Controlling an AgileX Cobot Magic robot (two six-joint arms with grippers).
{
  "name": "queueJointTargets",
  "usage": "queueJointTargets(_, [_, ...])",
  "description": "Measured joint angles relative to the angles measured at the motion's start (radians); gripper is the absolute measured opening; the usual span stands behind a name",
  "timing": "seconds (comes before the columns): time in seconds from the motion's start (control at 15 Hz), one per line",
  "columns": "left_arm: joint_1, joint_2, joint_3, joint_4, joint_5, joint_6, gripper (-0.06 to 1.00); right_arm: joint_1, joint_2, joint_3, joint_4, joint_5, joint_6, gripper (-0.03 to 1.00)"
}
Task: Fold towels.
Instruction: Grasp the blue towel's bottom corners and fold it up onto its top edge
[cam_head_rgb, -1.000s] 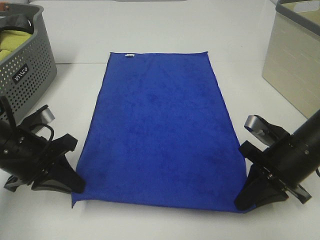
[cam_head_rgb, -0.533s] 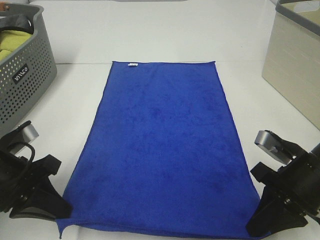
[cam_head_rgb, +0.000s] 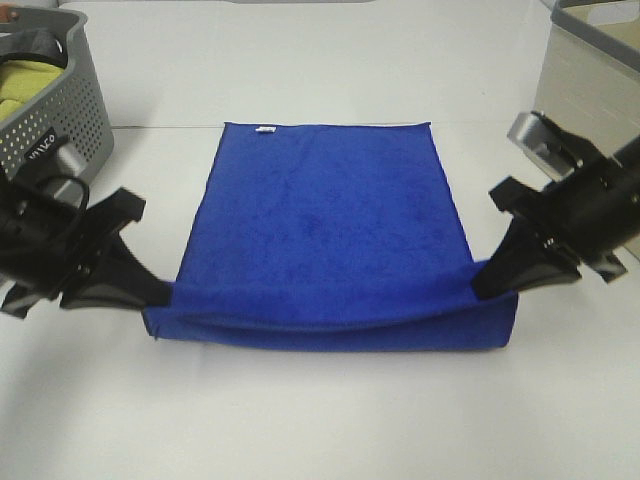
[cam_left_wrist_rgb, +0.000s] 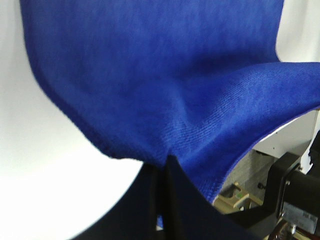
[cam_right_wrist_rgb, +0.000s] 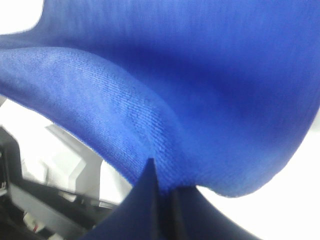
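Towel (cam_head_rgb: 320, 210) of deep blue lies in the middle of the white table (cam_head_rgb: 320, 420), its far end flat, with a little white tag (cam_head_rgb: 265, 129) on it. Both pincers are clamped tight on the near end — the left gripper (cam_head_rgb: 158, 293) pinches one corner, the right gripper (cam_head_rgb: 482, 282) the other — and hold that edge up, sagging, with cloth doubled under it. A grey basket (cam_head_rgb: 60, 120) sits at the far left.

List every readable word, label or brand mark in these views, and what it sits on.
No text reads clearly.
Dark label on the grey perforated plastic basket: pale lettering, too blurred to read.
Small white tag on the far edge of the royal-blue microfibre towel: too small to read.
Wrist views: no legible text.
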Motion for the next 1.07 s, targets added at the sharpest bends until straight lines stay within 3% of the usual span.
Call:
queueJointTargets(0.33, [0.001,0.161,-0.378,0.114,-0.069,-0.082,0.01,0.0,0.24,-0.5,-0.045,0.07,0.09,0.02])
queueJointTargets(0.53, [0.025,0.295,-0.621,0.14,-0.071,-0.097,0.0,0.0,0.391,-0.774,-0.055,0.098,0.127,0.02])
queueJointTargets(0.87, [0.036,0.504,-0.943,0.159,-0.071,-0.112,0.0,0.0,0.623,-1.143,-0.074,0.101,0.186,0.02])
queueJointTargets(1.07, [0.036,0.591,-1.038,0.163,-0.143,-0.112,0.0,0.0,0.716,-1.255,-0.081,0.05,0.197,0.02])
